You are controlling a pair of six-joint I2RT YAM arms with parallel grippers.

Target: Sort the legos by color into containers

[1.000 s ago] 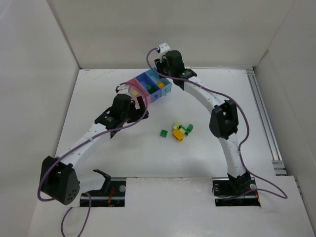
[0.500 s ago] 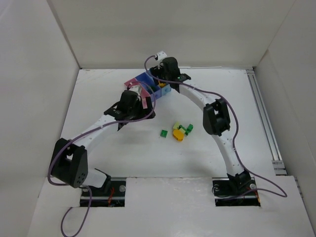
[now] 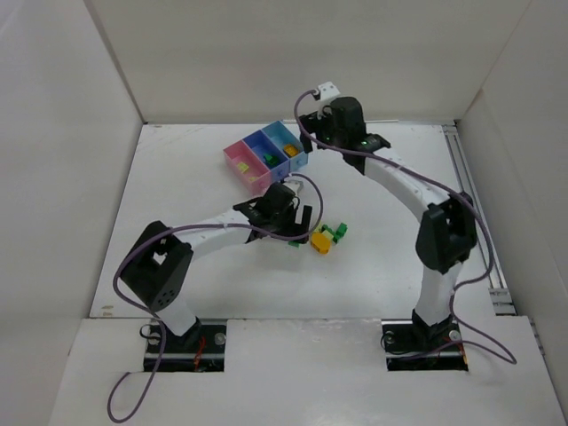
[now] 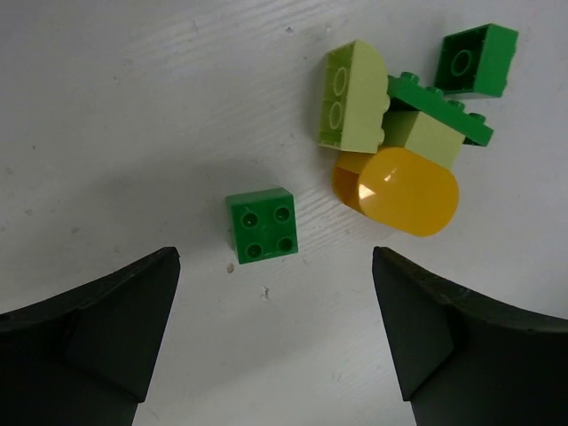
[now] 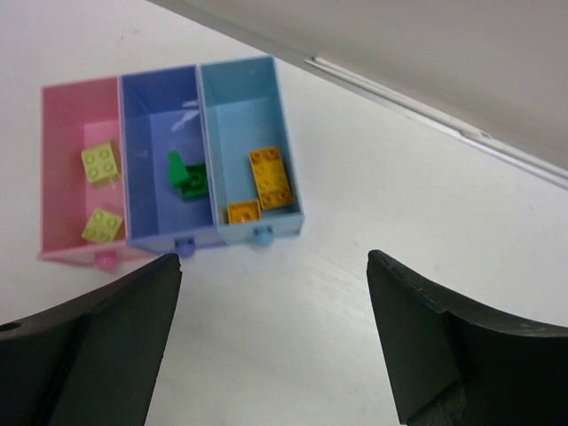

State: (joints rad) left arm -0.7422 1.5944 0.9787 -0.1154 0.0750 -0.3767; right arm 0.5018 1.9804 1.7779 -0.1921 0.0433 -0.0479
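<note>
My left gripper [image 4: 275,266] hangs open just above the table, and a dark green square lego [image 4: 262,224] lies just ahead of the gap between its fingers. Beyond it to the right sits a cluster of legos: a pale yellow-green one [image 4: 351,106], an orange-yellow rounded one [image 4: 397,190] and a dark green one [image 4: 477,59]. My right gripper [image 5: 273,266] is open and empty, short of the containers. The pink bin [image 5: 67,191] holds two pale green bricks [image 5: 100,162], the purple-blue bin [image 5: 151,133] dark green ones [image 5: 186,177], and the light blue bin [image 5: 235,124] orange ones [image 5: 271,177].
The three joined bins [image 3: 266,153] stand at the back centre, with white walls close behind and at both sides. The loose cluster [image 3: 327,235] lies mid-table, right of the left gripper [image 3: 300,222]. A metal rail [image 3: 475,204] runs along the right side.
The left arm has swung from beside the bins down to the loose legos mid-table. The right gripper has drawn back to the right from over the bins.
</note>
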